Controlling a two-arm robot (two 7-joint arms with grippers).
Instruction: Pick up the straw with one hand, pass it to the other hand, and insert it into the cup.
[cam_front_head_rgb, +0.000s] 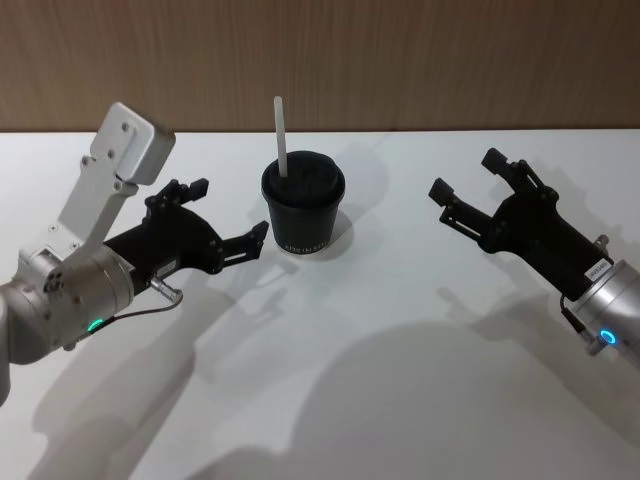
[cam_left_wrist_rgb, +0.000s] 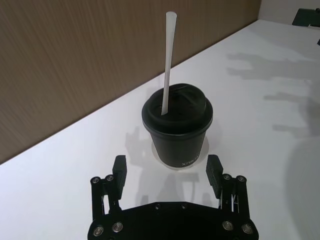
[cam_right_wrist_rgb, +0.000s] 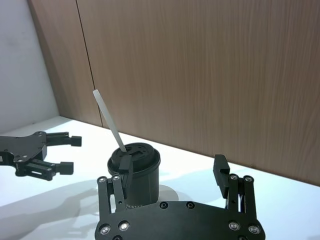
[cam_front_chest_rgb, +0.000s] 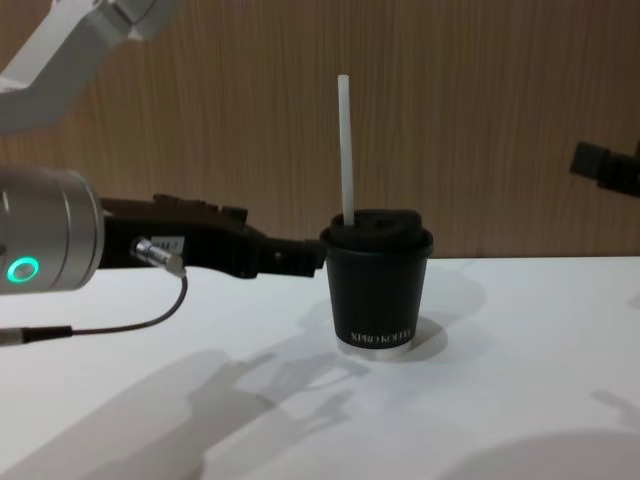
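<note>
While one straw (cam_front_head_rgb: 281, 137) stands in one cup (cam_front_head_rgb: 303, 204), left gripper (cam_front_head_rgb: 229, 218) and right gripper (cam_front_head_rgb: 466, 185) gape, empty.

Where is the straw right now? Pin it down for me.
The straw stands in the lid of the cup at the table's middle in the head view, between the open left gripper and the open right gripper, neither touching it.

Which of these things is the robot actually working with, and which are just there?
Part of the job:
- straw, standing in the cup's lid
- cup, upright on the table
- left hand, open, beside the cup
- right hand, open, off to the cup's other side

Just there:
- white table
- wooden wall behind
</note>
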